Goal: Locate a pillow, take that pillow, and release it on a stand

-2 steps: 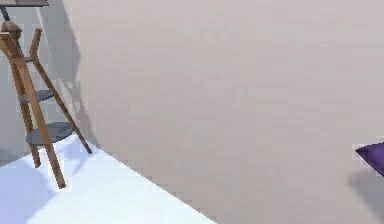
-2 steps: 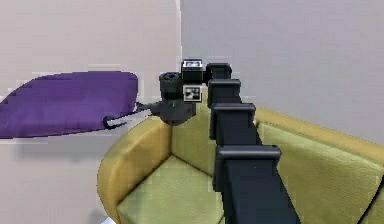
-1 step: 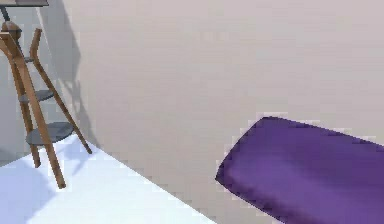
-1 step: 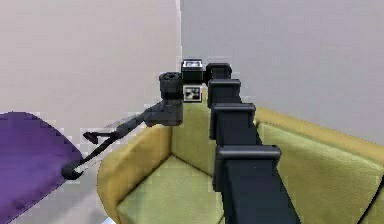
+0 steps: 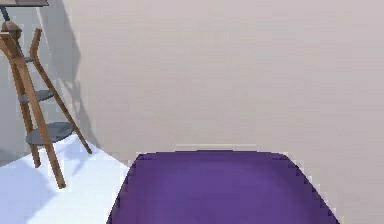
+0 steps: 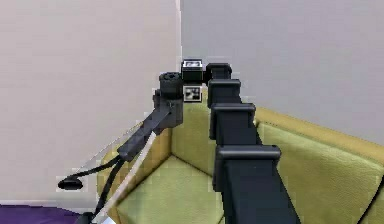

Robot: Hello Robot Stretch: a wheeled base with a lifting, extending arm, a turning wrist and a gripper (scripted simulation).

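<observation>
A wooden stand [image 5: 36,97] with splayed legs and round dark shelves stands on the floor at the forward view's left. In the arm side view the dark arm [image 6: 240,150] rises from the bottom edge. At its end, the gripper [image 6: 88,198] points down and left, its thin fingers [image 6: 72,183] near the corner of a yellow-green upholstered seat [image 6: 320,135]. I cannot tell whether the gripper holds anything.
A purple flat surface [image 5: 220,190] lies low in the middle of the forward view, close in front, and its edge [image 6: 40,215] is at the arm side view's bottom left. Plain beige walls stand behind. Pale floor [image 5: 70,190] runs between the stand and the purple surface.
</observation>
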